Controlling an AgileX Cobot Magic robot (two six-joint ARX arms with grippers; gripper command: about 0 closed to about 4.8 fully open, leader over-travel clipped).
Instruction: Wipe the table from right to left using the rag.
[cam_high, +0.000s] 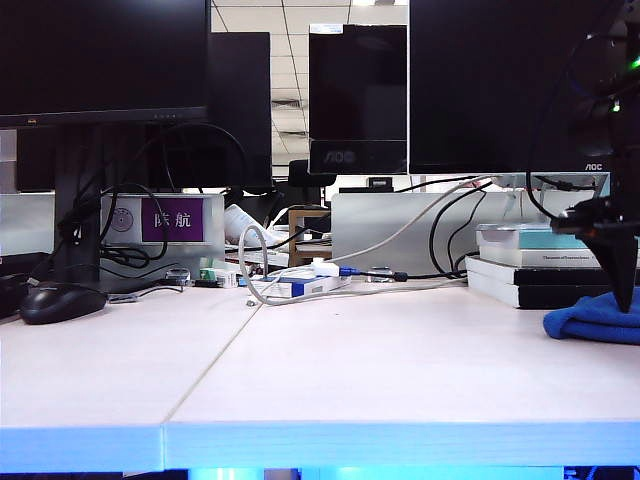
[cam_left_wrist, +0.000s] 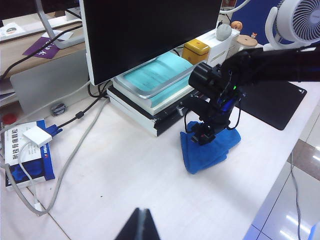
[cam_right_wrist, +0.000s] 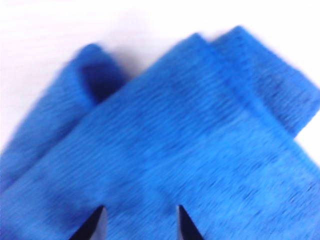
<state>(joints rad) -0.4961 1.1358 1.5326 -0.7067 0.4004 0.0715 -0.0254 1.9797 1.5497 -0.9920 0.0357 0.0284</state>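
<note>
Blue terry rag (cam_left_wrist: 209, 146) is lying rumpled on the pale wood-grain table (cam_high: 400, 360), near its right end and just in front of a stack of books (cam_high: 535, 268) that is sitting under a monitor (cam_left_wrist: 145, 35). Right gripper (cam_right_wrist: 139, 222) is hanging directly over the rag, pointing down at it; the right wrist view is filling almost wholly with blue cloth, and 2 dark fingertips (cam_right_wrist: 95, 225) are showing at its edge, standing apart with cloth visible between them, gripping nothing. Whether the tips are touching the cloth, I cannot tell. In the exterior view the same gripper (cam_high: 622, 285) is showing as a dark pointed shape above the rag (cam_high: 592, 322) at the far right. Left gripper (cam_left_wrist: 139, 227) is holding off well to the left, looking across the table at the other arm; only a dark tip is poking into its own wrist view, so its fingers' spacing cannot be told. Black mouse (cam_high: 62, 302) is resting at the far left of the table, well apart from the rag. White cable (cam_left_wrist: 65, 165) is trailing across the back.
</note>
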